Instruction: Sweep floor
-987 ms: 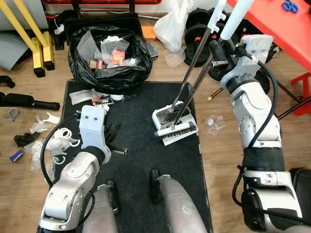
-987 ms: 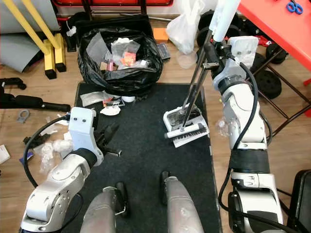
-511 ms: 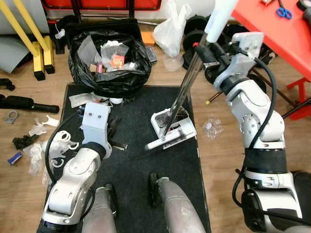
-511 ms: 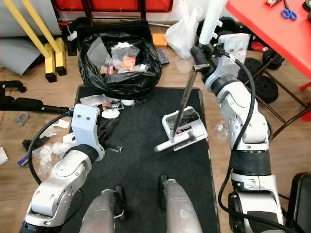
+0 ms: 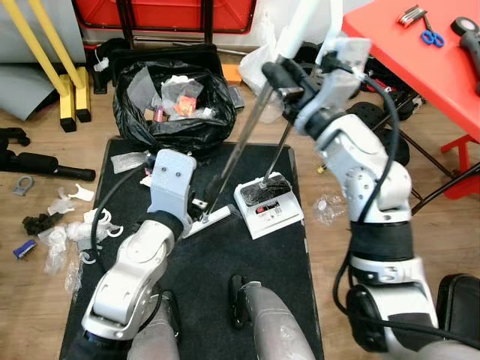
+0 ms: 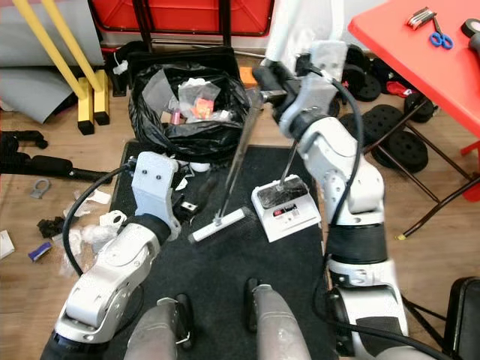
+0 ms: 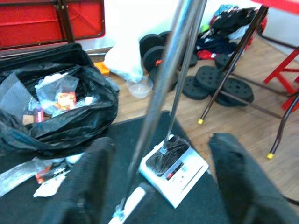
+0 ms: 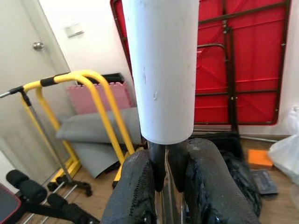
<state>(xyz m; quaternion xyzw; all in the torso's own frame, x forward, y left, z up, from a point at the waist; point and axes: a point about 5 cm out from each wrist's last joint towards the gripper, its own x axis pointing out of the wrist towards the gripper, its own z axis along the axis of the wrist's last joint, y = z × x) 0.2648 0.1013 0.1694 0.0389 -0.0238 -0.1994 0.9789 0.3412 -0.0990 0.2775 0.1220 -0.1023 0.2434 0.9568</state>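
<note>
My right gripper is raised and shut on the broom's handle, on the dark shaft just under the white grip. The metal shaft slants down to the left. Its white broom head rests on the black mat, left of the white dustpan. The dustpan's own thin handle stands upright. My left gripper is open high over the mat, and the broom shaft passes between its fingers without being gripped.
A full black rubbish bag stands at the mat's far edge. Scraps of litter lie on the wood floor to the left, and crumpled plastic to the right. A red table, weight plates and yellow bars surround the spot.
My right arm has swung the broom to the left. Its head left the dustpan and slid across the mat towards the space below my left gripper. The camera has also shifted.
</note>
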